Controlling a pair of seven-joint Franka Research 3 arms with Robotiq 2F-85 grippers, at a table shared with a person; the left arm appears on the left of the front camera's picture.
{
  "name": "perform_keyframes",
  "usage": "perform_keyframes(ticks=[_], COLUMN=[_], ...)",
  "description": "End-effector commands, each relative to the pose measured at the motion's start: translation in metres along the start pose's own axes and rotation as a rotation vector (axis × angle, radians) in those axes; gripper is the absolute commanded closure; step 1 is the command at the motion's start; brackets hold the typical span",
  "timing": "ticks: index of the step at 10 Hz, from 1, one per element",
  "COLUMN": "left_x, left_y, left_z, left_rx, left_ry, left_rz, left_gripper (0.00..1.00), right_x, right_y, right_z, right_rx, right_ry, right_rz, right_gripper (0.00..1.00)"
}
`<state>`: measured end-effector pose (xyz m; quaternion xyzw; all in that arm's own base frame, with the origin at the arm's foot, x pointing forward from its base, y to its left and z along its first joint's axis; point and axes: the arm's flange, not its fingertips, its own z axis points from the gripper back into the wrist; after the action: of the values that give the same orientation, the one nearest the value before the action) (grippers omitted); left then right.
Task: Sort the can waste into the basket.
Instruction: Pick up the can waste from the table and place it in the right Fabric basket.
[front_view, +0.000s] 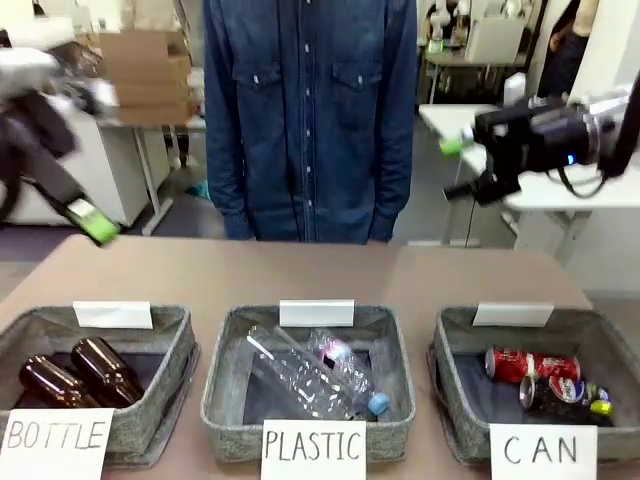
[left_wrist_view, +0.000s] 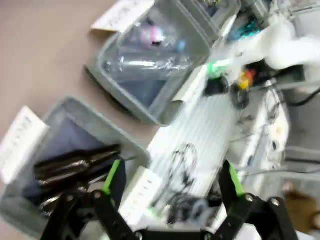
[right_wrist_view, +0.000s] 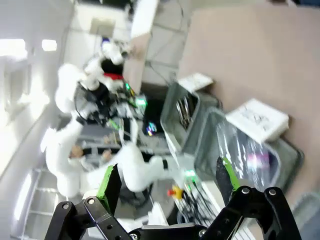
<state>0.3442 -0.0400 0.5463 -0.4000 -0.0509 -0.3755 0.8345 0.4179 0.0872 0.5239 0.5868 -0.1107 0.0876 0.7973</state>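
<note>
Both cans, the red can and the dark can, already lie lengthwise in the CAN basket at the bench's right end; right claw hangs spread and empty up above them, nearer than the equally spread left claw.

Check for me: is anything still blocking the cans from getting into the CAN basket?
Nothing visible does. The red can and the dark can already lie inside the CAN basket. The left gripper and the right gripper are both open and empty.
</note>
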Motion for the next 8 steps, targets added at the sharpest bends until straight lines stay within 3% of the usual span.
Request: perform_keyframes(ticks=[1, 2, 3, 4, 8], left_x=[-0.032, -0.052, -0.062, -0.05, -0.05], left_y=[0.033, 0.051, 0.059, 0.044, 0.044], left_z=[0.015, 0.021, 0.02, 0.031, 0.031], left_rx=[-0.355, -0.377, -0.327, -0.192, -0.192], left_ry=[-0.56, -0.671, -0.707, -0.225, -0.225], left_rz=[0.278, 0.364, 0.46, 0.168, 0.168], left_gripper=[0.04, 0.04, 0.04, 0.04, 0.04], right_x=[0.012, 0.014, 0.014, 0.015, 0.015], right_y=[0.002, 0.0, 0.001, -0.002, -0.002], right_z=[-0.011, -0.01, -0.004, -0.006, -0.006], right_rx=[0.034, 0.0, 0.01, 0.018, 0.018], right_ry=[-0.188, -0.22, -0.204, -0.153, -0.153], right_rz=[-0.05, -0.081, -0.093, -0.054, -0.054], right_gripper=[0.0, 0.0, 0.0, 0.0, 0.0])
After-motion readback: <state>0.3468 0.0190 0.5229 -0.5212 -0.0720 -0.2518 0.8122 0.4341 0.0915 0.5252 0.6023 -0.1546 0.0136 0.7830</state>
